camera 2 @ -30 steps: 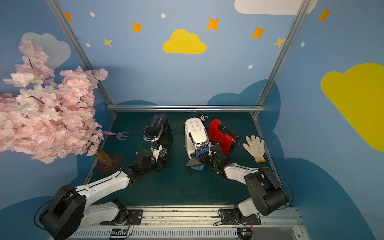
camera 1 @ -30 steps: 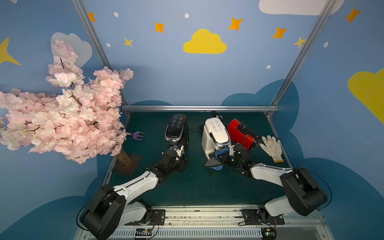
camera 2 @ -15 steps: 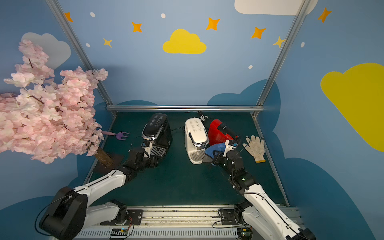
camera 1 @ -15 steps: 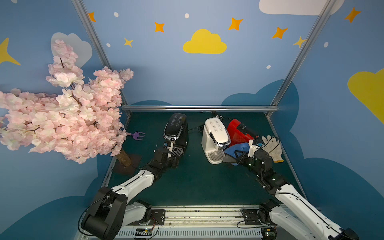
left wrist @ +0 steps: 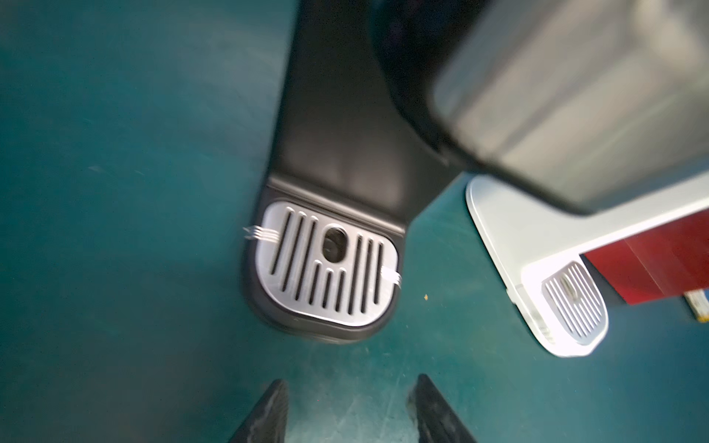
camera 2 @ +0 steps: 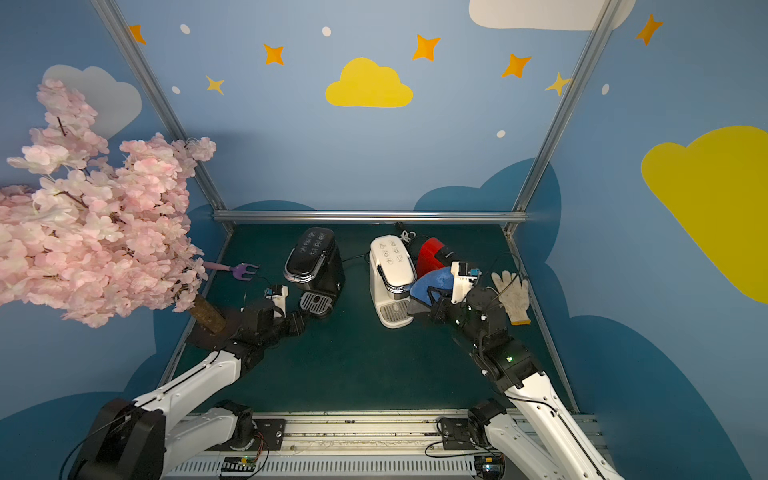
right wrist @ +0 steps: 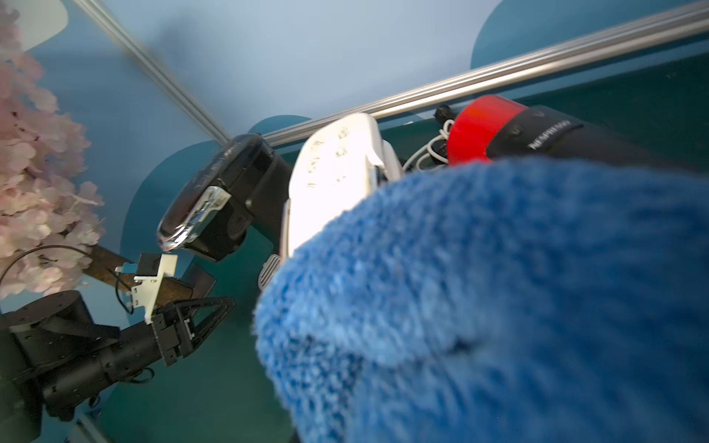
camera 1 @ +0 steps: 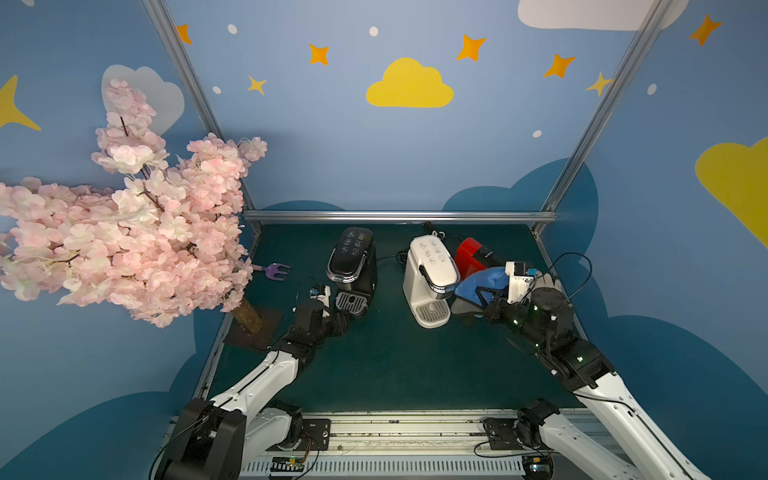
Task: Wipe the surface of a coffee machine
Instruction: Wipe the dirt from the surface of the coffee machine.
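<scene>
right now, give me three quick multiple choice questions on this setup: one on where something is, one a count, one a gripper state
1. The blue cloth sits beside: A the white machine B the purple fork C the tree trunk
2. Coffee machines on the mat: A two B three C four
3. The left gripper is: A shut on the cloth B open and empty C shut on a drip tray
Answers: 1 A, the cloth bunches at that machine's side. 2 B, a black machine, the white one and a red machine. 3 B, its fingers stand apart with only mat between.
</scene>
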Motion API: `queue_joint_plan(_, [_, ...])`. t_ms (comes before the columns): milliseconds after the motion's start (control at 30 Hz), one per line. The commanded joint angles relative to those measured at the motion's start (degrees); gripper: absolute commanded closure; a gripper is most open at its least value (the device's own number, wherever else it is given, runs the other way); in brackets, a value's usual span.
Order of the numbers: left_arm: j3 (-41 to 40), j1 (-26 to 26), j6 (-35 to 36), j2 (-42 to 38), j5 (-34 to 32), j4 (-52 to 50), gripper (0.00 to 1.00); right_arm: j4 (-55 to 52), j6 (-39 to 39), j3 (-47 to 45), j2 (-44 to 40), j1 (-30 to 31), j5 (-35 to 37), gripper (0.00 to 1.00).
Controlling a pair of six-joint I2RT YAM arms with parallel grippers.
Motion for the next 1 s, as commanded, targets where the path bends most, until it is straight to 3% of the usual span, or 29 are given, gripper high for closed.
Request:
queue_joint_plan(0, [-1.3, 0.5, -1.3, -2.4, -3.7, -0.3, 0.46, 1.8, -2.9, 6.3, 4.2, 2.4, -4.5, 1.0])
queue_joint_plan(167, [-2.1, 1.0, -1.8, -2.3, -2.6, 1.4, 0.47, 4.2, -5.7, 16.7, 17.6, 9.2, -7.9, 1.0])
queue_joint_plan(400, [-0.3, 1.4, -2.2, 3.6, 1.3, 2.6, 0.47, 0.5, -10.9, 33.2, 36.9, 17.3, -12.5, 1.0])
queue_joint_plan(700, [2.0, 1.7, -3.7, 10.5, 5.9, 3.5, 0.47, -5.6, -13.5, 54.3, 55.7, 20.1, -19.0, 1.0])
queue_joint_plan(967, [2.0, 1.7, -4.1, 11.3, 7.1, 4.3, 0.47, -11.8, -15.2, 71.7, 71.9, 20.3, -16.8, 1.0])
